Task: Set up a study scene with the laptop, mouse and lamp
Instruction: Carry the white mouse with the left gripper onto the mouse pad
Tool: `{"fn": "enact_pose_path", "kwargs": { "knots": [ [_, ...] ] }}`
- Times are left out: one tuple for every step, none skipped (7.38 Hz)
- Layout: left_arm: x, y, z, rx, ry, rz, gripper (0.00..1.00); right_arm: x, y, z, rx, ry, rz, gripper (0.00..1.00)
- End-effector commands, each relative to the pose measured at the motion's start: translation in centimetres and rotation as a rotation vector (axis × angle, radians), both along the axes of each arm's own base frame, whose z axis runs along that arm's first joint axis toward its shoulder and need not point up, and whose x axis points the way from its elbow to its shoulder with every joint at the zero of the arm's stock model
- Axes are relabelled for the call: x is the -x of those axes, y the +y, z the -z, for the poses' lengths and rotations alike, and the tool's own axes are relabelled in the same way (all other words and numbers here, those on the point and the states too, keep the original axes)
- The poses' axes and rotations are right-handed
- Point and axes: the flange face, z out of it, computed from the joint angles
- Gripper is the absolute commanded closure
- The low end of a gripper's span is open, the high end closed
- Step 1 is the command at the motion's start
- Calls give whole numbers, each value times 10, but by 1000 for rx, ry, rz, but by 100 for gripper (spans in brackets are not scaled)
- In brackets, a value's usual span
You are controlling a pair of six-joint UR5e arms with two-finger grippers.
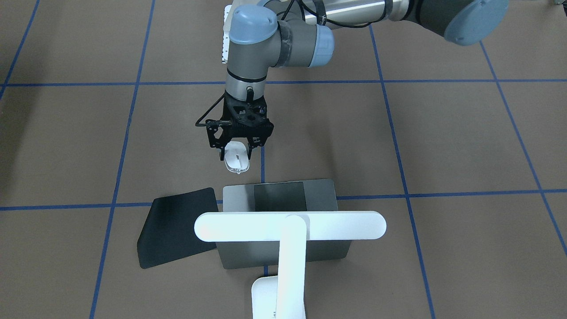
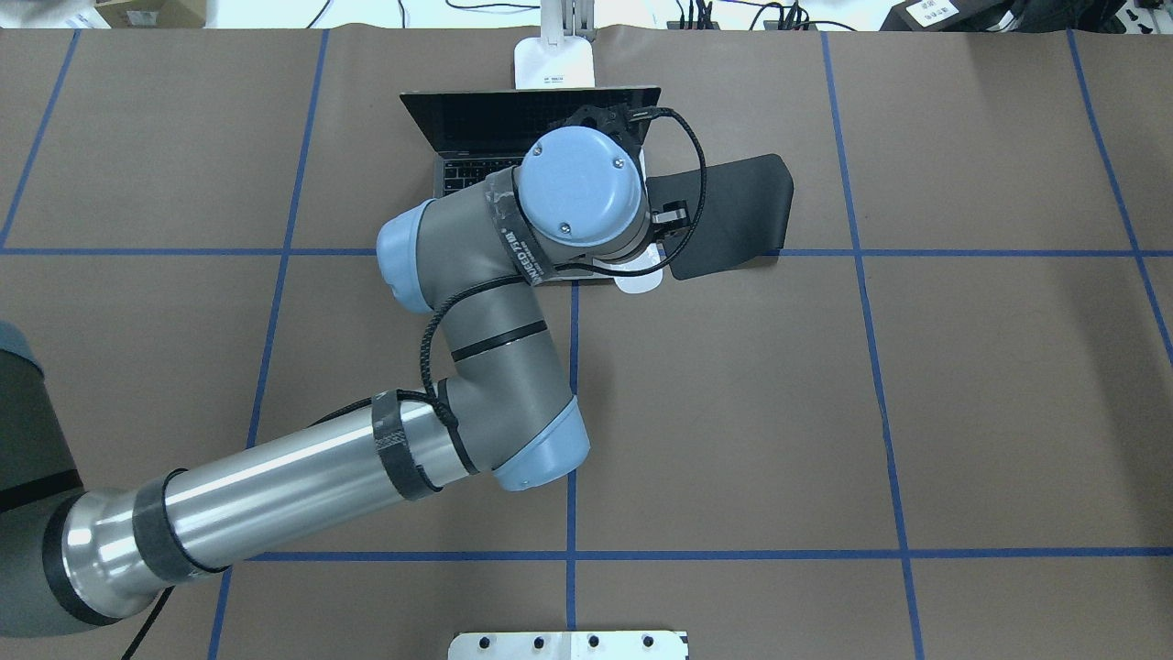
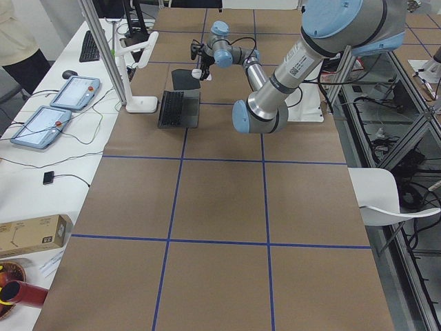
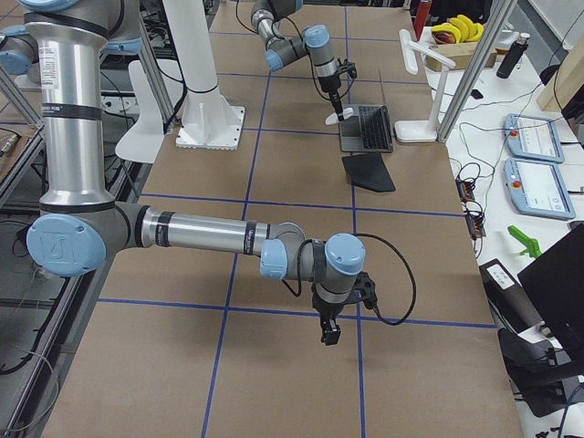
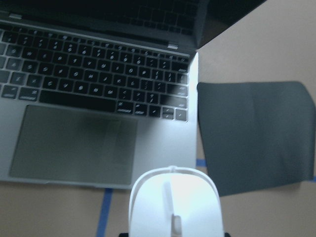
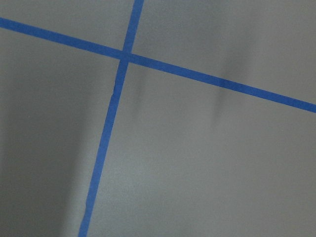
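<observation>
My left gripper (image 1: 236, 153) is shut on the white mouse (image 1: 236, 160) and holds it above the table, just off the laptop's front right corner. The mouse also fills the bottom of the left wrist view (image 5: 175, 202). The open grey laptop (image 5: 94, 98) stands at the far table edge (image 2: 476, 137). The white T-shaped lamp (image 1: 290, 226) stands behind the laptop, with its base (image 2: 554, 60) at the table edge. My right gripper (image 4: 328, 333) hangs low over bare table far from these things. I cannot tell whether it is open or shut.
A flat black mat (image 2: 733, 215) lies beside the laptop, next to the mouse's side (image 5: 256, 133). Brown paper with blue tape lines (image 6: 123, 54) covers the table. A white bolted pedestal (image 4: 210, 123) stands at the robot's side.
</observation>
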Motion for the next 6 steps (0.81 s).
{"fn": "enact_pose_path", "kwargs": {
  "knots": [
    [-25, -23, 24, -24, 31, 103, 73, 0, -1, 3, -17, -3, -4, 0],
    [-35, -28, 37, -31, 45, 150, 73, 0, -2, 3, -27, -5, -8, 0],
    [-47, -24, 44, -55, 30, 200, 73, 1, -2, 3, -27, -6, -8, 0],
    [-60, -21, 40, -62, 27, 233, 73, 1, -2, 3, -25, -11, -8, 0],
    [-64, -20, 42, -76, 21, 254, 63, 1, -2, 2, -23, -12, -8, 0],
    [-64, -21, 45, -77, 21, 257, 20, 1, -2, 1, -22, -14, -8, 0]
  ]
}}
